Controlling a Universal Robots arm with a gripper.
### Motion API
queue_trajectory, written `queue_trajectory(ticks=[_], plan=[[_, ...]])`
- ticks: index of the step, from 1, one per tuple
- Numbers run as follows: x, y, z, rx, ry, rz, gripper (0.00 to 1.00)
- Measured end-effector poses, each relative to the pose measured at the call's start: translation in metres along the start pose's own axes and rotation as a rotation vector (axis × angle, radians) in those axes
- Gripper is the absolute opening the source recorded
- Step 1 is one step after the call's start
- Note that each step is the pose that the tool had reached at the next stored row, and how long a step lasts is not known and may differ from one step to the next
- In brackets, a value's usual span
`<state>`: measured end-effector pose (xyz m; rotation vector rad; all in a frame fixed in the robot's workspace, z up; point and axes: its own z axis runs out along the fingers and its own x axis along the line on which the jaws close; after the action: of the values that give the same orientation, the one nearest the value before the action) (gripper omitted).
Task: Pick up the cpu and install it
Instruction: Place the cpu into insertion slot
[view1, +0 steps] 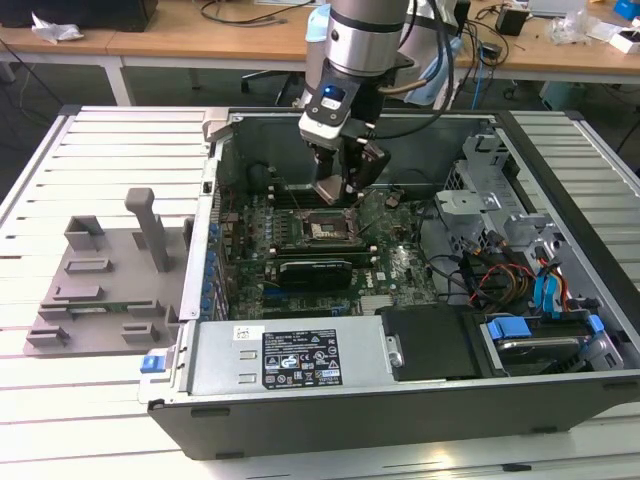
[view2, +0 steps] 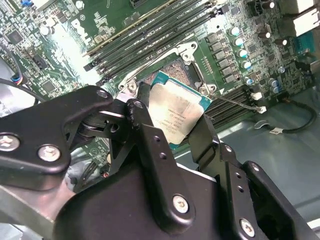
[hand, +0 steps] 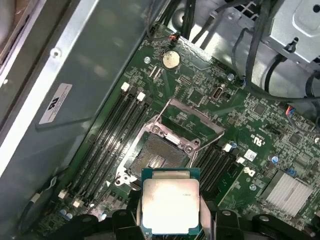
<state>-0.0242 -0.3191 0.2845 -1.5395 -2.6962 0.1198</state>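
Note:
The cpu (view2: 176, 114) (hand: 169, 202) is a flat square chip with a silvery metal top and a green rim. My gripper (view2: 172, 122) (view1: 338, 190) is shut on the cpu, with one black finger (view2: 145, 125) on each side of it. The chip hangs a little above the open socket (hand: 156, 156) (view1: 325, 228) on the green motherboard (hand: 260, 135), near the socket's edge. The socket's metal load frame (hand: 192, 117) is flipped up and the contact field lies bare. In the exterior view the arm (view1: 355, 60) reaches down into the open computer case (view1: 560, 190).
Memory slots (hand: 112, 132) run along both sides of the socket. A silver-grey power supply (view1: 300, 355) lines the case's front wall, and drive cages with cables (view1: 510, 260) fill the exterior view's right. A grey plastic tray (view1: 100, 285) stands on the slatted table outside the case.

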Motion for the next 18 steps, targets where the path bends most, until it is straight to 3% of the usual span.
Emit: queue_trajectory(ticks=[5,11,18], plan=[[0.0,0.0,0.0001,0.0007,0.006,0.072,0.55],[0.0,0.0,0.0004,0.0022,0.016,0.202,0.55],[0.0,0.0001,0.0007,0.0039,0.0219,0.294,0.55]])
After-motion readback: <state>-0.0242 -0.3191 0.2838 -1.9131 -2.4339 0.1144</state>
